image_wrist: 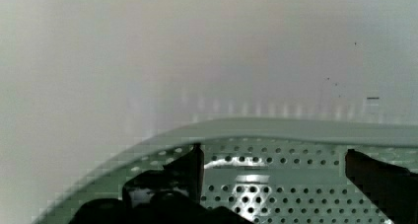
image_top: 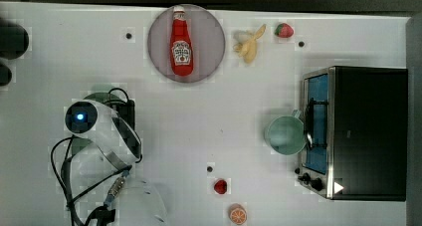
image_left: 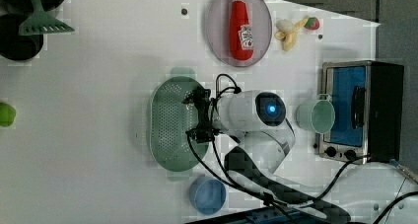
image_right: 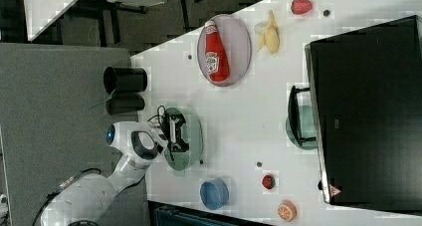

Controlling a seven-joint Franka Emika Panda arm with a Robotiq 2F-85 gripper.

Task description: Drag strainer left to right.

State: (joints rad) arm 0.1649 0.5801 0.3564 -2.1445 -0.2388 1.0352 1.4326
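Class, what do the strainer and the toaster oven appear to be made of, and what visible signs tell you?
Strainer: probably moulded plastic, with an even pale mint colour, a soft sheen and a neat grid of small holes. Toaster oven: apparently metal, with a shiny silver front frame and a dark matte casing.

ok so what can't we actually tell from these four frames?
- Strainer in the top view: mostly hidden under the arm.
- Gripper in the wrist view: fingers spread inside the strainer, finger bases cut off by the frame edge; contact with the mesh unclear.
- Mint cup in the right view: partly behind the toaster oven and its handle.
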